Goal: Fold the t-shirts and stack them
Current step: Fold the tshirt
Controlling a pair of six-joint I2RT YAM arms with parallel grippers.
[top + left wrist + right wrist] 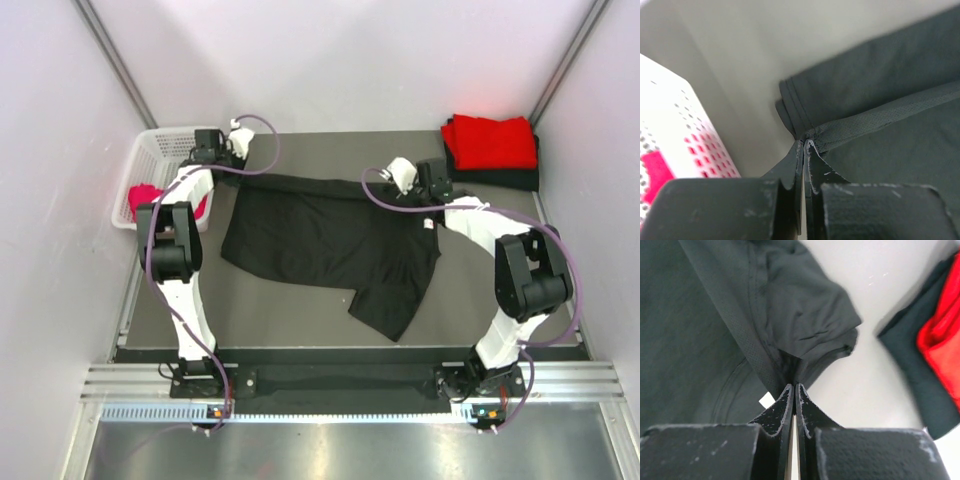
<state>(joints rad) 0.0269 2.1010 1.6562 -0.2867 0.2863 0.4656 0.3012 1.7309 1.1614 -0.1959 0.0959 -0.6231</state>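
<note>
L fingers (pixel 801 150) & R fingers (pixel 790 392) both clamped shut on far edge of black tee (pixel 320 240), spread mid-bench; cloth's limp, light, so you grip seams/corners, pull taut.

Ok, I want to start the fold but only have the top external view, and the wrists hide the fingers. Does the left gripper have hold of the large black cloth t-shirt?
Observer: Yes, the left wrist view shows the left gripper shut on a seamed edge of the large black cloth t-shirt.
Operator: And the right one?
Observer: The right gripper is shut on the same shirt, just below its short sleeve.
Operator: Is the label caught?
Observer: The small white tag peeks out beside one finger; whether it is pinched I cannot tell.
</note>
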